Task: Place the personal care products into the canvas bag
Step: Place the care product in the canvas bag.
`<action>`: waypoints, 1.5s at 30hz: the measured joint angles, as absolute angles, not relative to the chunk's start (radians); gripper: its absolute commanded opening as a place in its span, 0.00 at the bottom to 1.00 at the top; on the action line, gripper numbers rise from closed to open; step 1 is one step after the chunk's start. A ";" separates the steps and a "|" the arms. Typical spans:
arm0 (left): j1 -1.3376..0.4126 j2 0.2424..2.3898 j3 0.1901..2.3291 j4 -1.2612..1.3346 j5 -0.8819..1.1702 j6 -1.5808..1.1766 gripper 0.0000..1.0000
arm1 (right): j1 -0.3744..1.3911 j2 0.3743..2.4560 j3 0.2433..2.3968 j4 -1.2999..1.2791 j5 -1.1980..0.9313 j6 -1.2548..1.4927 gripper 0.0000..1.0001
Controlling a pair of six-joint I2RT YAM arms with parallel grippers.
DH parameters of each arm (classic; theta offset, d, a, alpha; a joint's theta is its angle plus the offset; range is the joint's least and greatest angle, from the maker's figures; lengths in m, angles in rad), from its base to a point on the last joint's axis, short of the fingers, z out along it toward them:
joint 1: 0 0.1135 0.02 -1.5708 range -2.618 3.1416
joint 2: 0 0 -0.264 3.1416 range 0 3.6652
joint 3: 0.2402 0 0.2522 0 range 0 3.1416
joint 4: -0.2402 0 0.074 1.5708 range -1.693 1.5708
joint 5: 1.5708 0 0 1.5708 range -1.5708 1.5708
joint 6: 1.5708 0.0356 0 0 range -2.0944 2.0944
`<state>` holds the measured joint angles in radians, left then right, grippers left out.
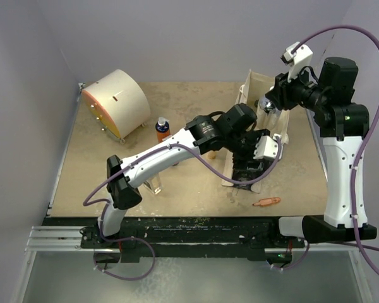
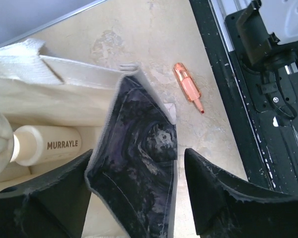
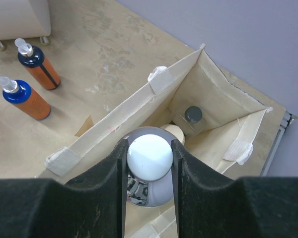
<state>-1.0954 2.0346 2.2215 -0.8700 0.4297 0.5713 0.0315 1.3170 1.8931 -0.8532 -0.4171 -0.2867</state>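
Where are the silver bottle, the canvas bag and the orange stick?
silver bottle (image 3: pixel 150 154): right wrist view, white cap
canvas bag (image 3: pixel 214 94): right wrist view, inner wall
orange stick (image 2: pixel 187 87): left wrist view, body

white arms, black joints, purple cables, black jaws
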 measured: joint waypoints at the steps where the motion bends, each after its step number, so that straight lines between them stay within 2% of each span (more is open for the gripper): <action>1: -1.103 2.035 2.222 -0.876 0.428 0.582 0.66 | 0.031 1.315 1.890 -0.852 -0.419 -0.287 0.00; 7: -1.150 2.025 2.188 -0.883 0.410 0.633 0.38 | 0.031 1.307 1.868 -0.854 -0.432 -0.288 0.00; 10: -1.168 2.011 2.137 -0.878 0.398 0.658 0.29 | 0.028 1.299 1.847 -0.855 -0.439 -0.288 0.00; 16: -1.179 1.983 2.049 -0.854 0.382 0.701 0.22 | 0.017 1.269 1.755 -0.849 -0.443 -0.295 0.00; 25: -1.188 1.952 1.973 -0.825 0.375 0.723 0.18 | 0.013 1.269 1.652 -0.832 -0.512 -0.306 0.00; 30: -1.188 1.948 1.967 -0.824 0.370 0.726 0.14 | 0.013 1.285 1.642 -0.815 -0.551 -0.327 0.00; 39: -1.187 1.937 1.973 -0.839 0.349 0.727 0.01 | 0.013 1.304 1.532 -0.793 -0.572 -0.387 0.00; 45: -1.187 1.935 1.993 -0.862 0.335 0.727 0.00 | 0.013 1.319 1.449 -0.773 -0.571 -0.450 0.00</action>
<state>-1.1870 1.9350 1.9930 -0.8616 0.3347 0.7269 0.0128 1.3190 1.4490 -0.7734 -0.5713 -0.4503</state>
